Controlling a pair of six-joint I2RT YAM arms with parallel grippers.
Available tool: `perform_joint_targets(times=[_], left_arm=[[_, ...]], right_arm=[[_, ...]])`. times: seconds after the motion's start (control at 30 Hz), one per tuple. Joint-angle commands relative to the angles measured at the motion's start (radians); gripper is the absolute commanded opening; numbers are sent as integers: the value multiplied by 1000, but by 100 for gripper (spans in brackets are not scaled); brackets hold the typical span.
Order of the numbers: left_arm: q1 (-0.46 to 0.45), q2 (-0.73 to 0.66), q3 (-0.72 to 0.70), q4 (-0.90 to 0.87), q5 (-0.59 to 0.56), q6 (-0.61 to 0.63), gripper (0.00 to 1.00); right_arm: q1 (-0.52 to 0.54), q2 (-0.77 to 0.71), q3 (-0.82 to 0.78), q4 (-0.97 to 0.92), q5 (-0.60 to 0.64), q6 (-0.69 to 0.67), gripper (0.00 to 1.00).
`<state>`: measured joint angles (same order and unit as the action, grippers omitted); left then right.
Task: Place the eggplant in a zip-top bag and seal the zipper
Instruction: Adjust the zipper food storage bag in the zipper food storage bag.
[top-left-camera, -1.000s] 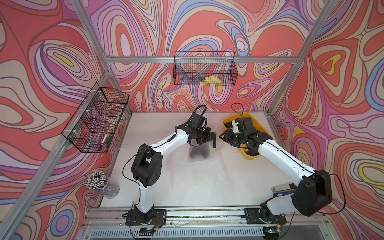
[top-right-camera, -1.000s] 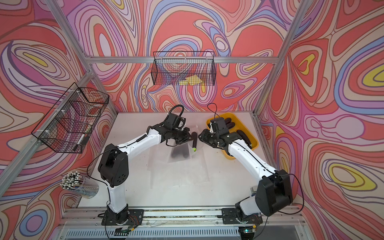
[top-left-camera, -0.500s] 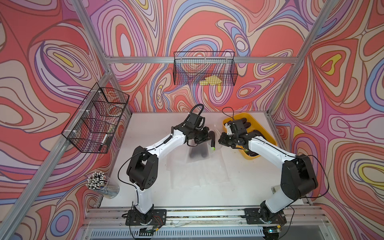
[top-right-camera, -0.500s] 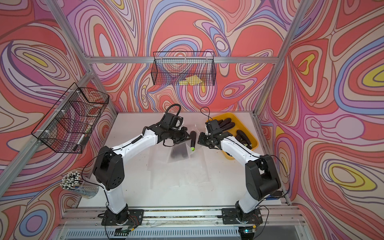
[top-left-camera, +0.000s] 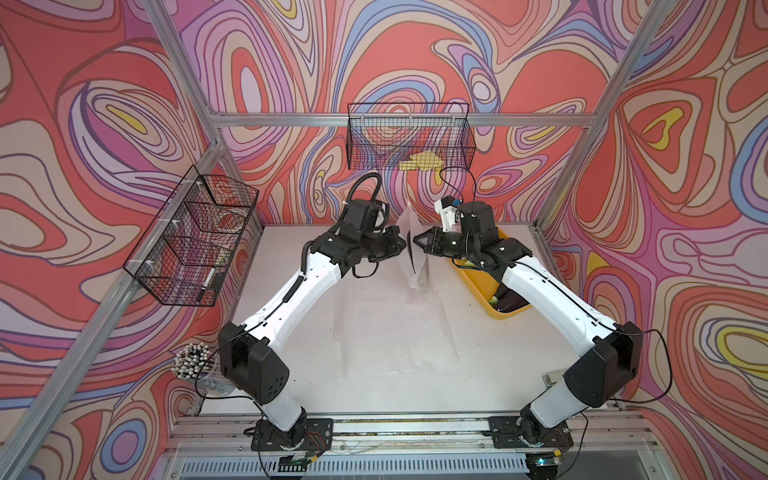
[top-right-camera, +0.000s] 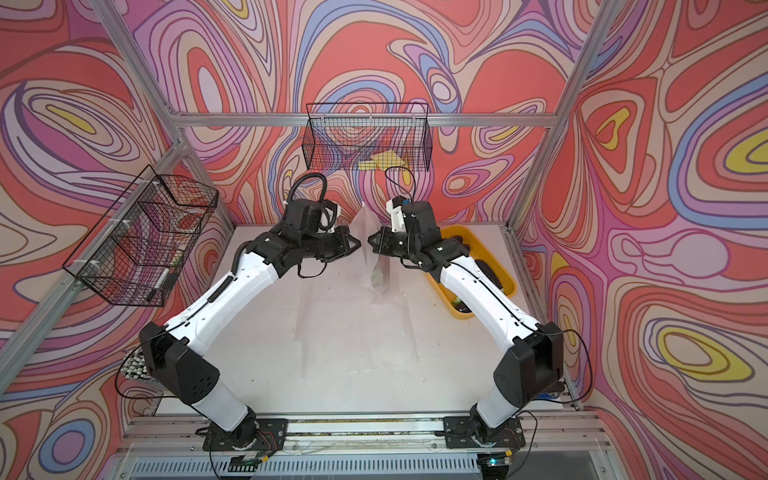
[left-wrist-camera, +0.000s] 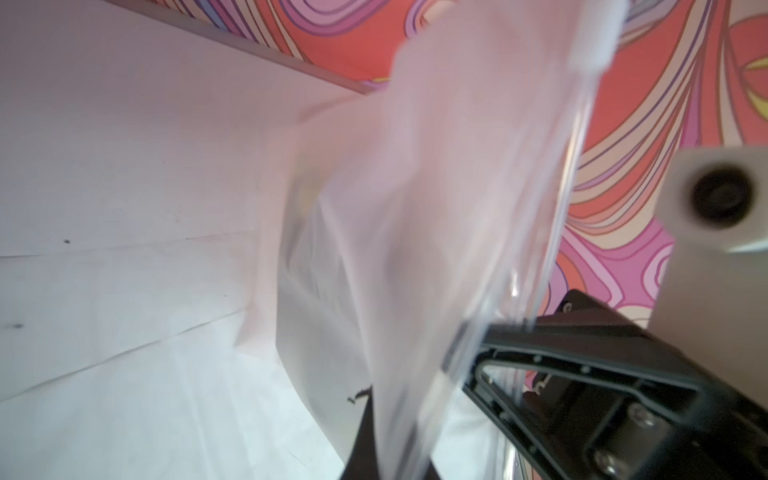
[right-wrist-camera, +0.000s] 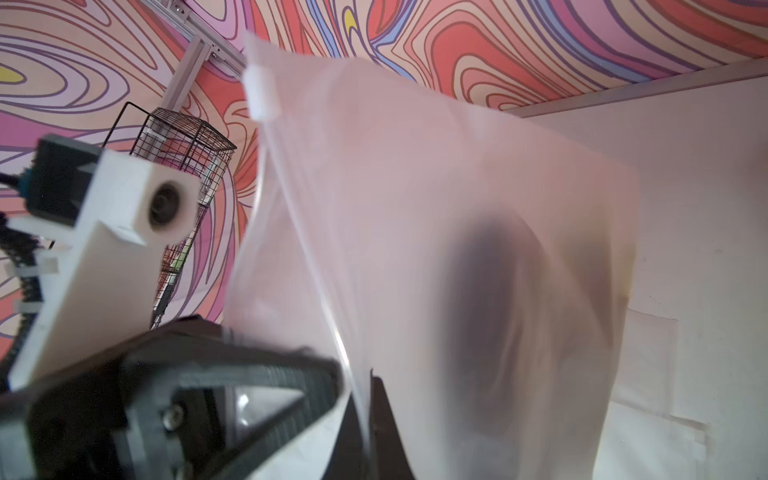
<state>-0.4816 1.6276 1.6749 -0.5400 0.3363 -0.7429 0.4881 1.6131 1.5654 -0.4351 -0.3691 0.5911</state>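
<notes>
Where the two arms meet above the table, we list: zip-top bag, hanging upright between the grippers; eggplant, a dark blurred shape inside that bag; left gripper, clamped on the bag; right gripper, pinched closed on it from the opposite side; yellow bin, on the table beneath the right arm.

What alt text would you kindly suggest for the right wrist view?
A translucent zip-top bag fills the frame, pinched at one edge by the left gripper and right gripper, with a dark blurred eggplant inside. White table and swirl-patterned wall lie behind.
</notes>
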Motion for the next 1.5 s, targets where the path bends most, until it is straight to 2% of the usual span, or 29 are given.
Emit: perform_joint_targets(times=[0.0, 0.17, 0.23, 0.3, 0.47, 0.6, 0.8, 0.87, 0.93, 0.97, 1.1, 1.13, 1.2, 1.33, 1.4, 1.47], left_arm=[[21, -38, 6, -85, -57, 41, 0], [16, -87, 56, -163, -79, 63, 0], [-10, -83, 80, -190, -96, 69, 0], [-44, -57, 105, -205, -106, 73, 0], [-86, 84, 105, -191, -53, 35, 0], [-101, 182, 51, -147, -19, 11, 0], [-136, 280, -37, -47, 47, -32, 0], [-138, 290, -53, -4, 84, -38, 13], [-134, 287, -54, 29, 140, -15, 43], [-131, 275, -52, 39, 160, 3, 55], [-79, 191, -65, 112, 251, 47, 86], [-60, 172, -66, 132, 278, 52, 89], [-10, 138, -78, 175, 317, 53, 90], [103, 149, -129, 333, 319, 128, 84], [126, 196, -126, 370, 317, 307, 80], [128, 238, -112, 359, 275, 505, 81]], right_arm=[[23, 56, 13, 9, -47, 16, 0], [55, 128, 61, 81, -175, 57, 0], [59, 152, 55, 153, -265, 114, 1], [58, 153, 20, 214, -298, 160, 1], [-3, 103, -141, 232, -252, 185, 2], [-48, 66, -272, 157, -188, 103, 5], [-63, 109, -393, 157, -180, 32, 5], [-63, 114, -411, 156, -157, 20, 5], [-63, 113, -423, 139, -128, -10, 5], [-66, 114, -425, 128, -111, -32, 5], [-93, 131, -440, 108, -70, -101, 5], [-99, 130, -446, 120, -71, -116, 5], [-104, 127, -448, 127, -71, -164, 5], [-104, 107, -454, 139, -91, -266, 5], [-104, 95, -465, 147, -79, -329, 6], [-105, 83, -476, 154, -66, -383, 6]])
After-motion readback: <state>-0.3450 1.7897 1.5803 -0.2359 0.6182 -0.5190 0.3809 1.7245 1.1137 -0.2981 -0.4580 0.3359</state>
